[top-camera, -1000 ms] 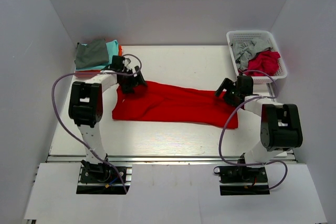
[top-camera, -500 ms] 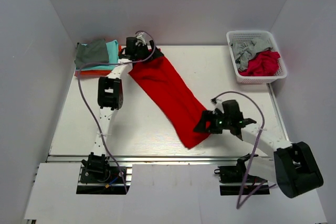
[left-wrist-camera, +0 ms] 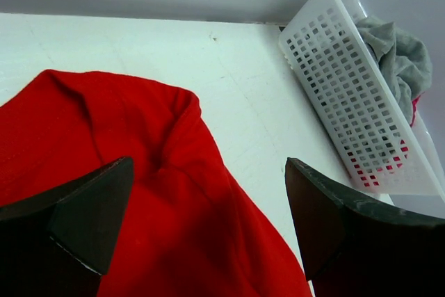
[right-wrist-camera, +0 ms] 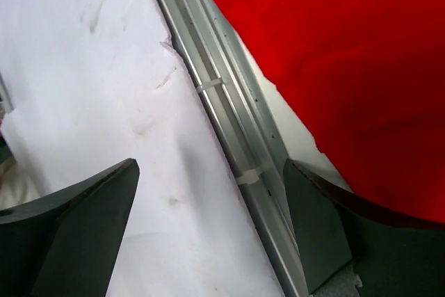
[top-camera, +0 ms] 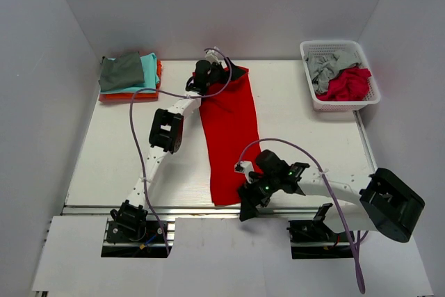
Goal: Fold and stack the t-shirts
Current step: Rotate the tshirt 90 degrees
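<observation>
Red t-shirt (top-camera: pixel 228 137) is laid out as one long narrow strip down the middle of the table (top-camera: pixel 104 151), running from the back wall side to the near edge. It looks folded lengthwise, edges roughly straight.

Left gripper (top-camera: pixel 229 74) is at the far end of the strip. In the left wrist view its (left-wrist-camera: pixel 208 227) fingers (left-wrist-camera: pixel 76 220) are spread wide. The red cloth (left-wrist-camera: pixel 139 193) lies under and between them with a raised crease, and nothing is visibly pinched.

Right gripper (top-camera: pixel 248 208) is at the near end, right at the table's front edge. In the right wrist view it (right-wrist-camera: pixel 208 234) is also spread. The shirt hem (right-wrist-camera: pixel 348 53) sits off to one side by the right-hand finger, and the metal rail (right-wrist-camera: pixel 222 116) and white front board (right-wrist-camera: pixel 90 67) show through the gap. I can't tell whether that finger touches the cloth.

Far-left corner has the folded stack (top-camera: pixel 128 78): grey shirt (top-camera: pixel 119 71) on top, teal (top-camera: pixel 149 67) under it, and an orange-red layer (top-camera: pixel 125 95) at the bottom. It is well apart from the red strip.

Far-right has a white perforated basket (top-camera: pixel 348 104), also seen from the left wrist (left-wrist-camera: pixel 334 95). It holds a crumpled grey shirt (top-camera: pixel 327 64) and a crimson one (top-camera: pixel 350 83), both unfolded.
</observation>
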